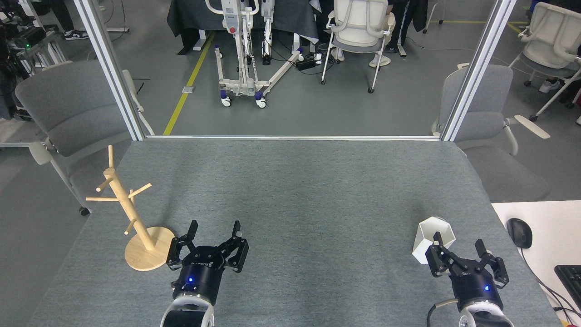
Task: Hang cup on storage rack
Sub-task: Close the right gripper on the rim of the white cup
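Note:
The white faceted cup [431,237] stands upright on the grey table at the right, its rim open to the top. My right gripper [458,241] is open just right of and nearer than the cup, one finger overlapping its lower right side. The wooden storage rack [123,204] stands at the table's left edge on its round base [144,256], with bare pegs. My left gripper [215,228] is open and empty, just right of the rack's base.
A white desk [540,227] with a black mouse [519,232] and keyboard [571,277] adjoins the table at the right. Grey chairs [68,113] stand off both far corners, behind slanting metal posts [472,72].

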